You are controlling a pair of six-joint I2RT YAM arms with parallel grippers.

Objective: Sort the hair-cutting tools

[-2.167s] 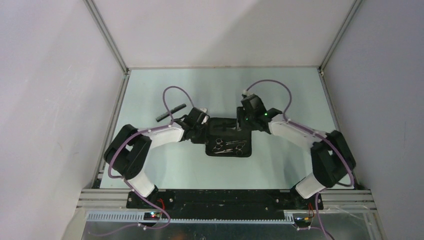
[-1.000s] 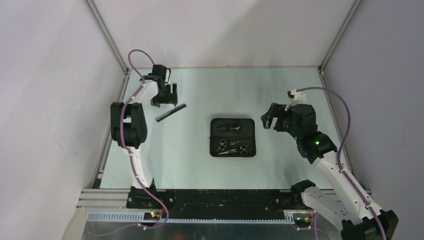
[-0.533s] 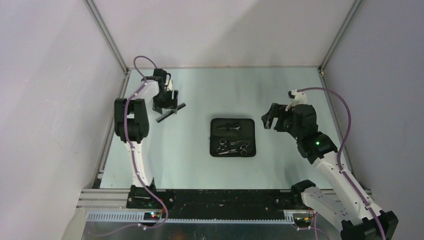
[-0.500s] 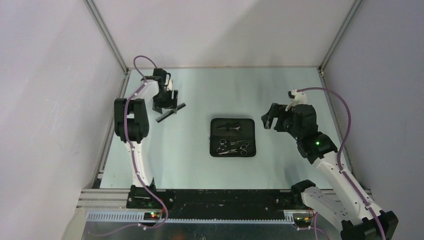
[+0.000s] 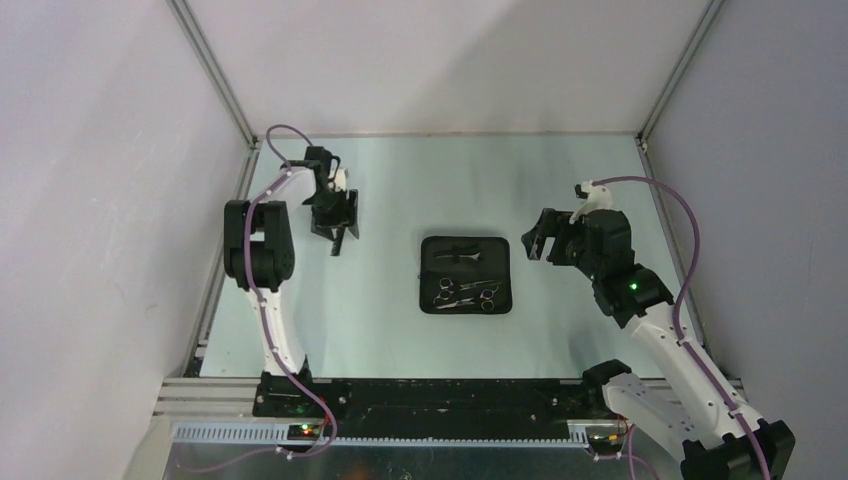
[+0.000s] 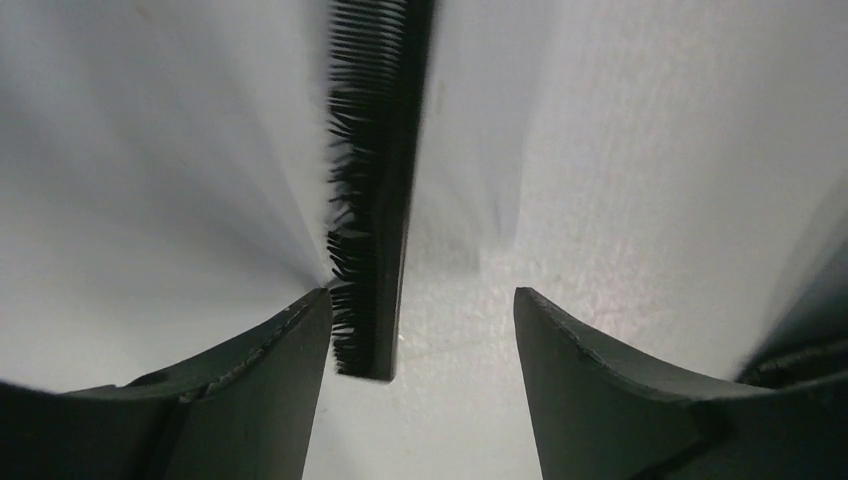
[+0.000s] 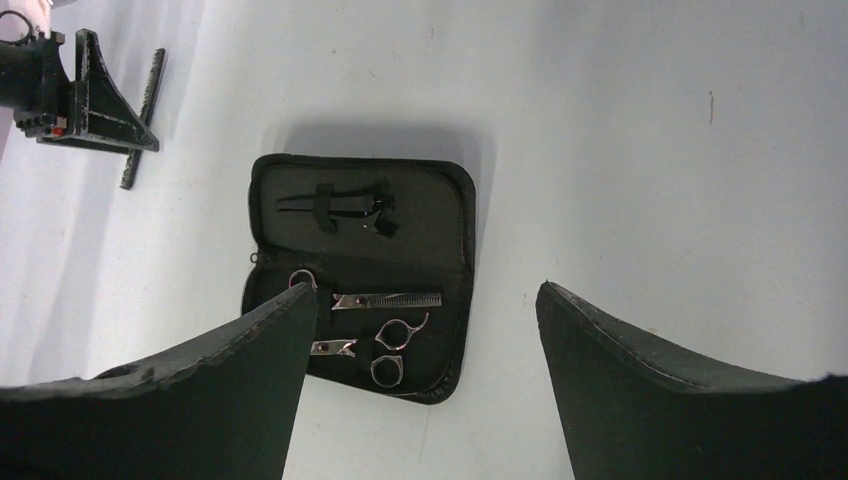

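- The left gripper point(image 5: 337, 228) is at the far left of the table point(image 5: 420, 180), pointing down over the comb point(image 5: 338, 245). Half a second ago it hung just above the comb; now it is lower and straddles it.
- The wrist view shows its fingers point(image 6: 270, 390) apart with the comb point(image 6: 380, 200) lying flat on the table between them. The teeth are against or just beside the picture-left finger, and there is a clear gap to the other finger. The comb is not clamped.
- The comb lay slanted a second ago, its right end farther back. Now it runs nearly straight away from the arm bases, with its near end poking out from under the gripper.
- The pouch point(image 5: 428, 275) lies open and flat at mid-table, well apart from the comb, in the same place as before.
- Two black clips point(image 7: 345, 207) sit under a strap in the pouch's far half, unmoved.
- Both scissors point(image 7: 385, 300) lie in its near half, side by side, also unmoved.
- The right gripper point(image 5: 533, 243) hovers above the table to the right of the pouch. Its fingers point(image 7: 640, 370) are spread wide and hold nothing, and its pose matches that of a second ago.
- About two seconds ago both grippers were at the pouch; now each stands off to its own side.
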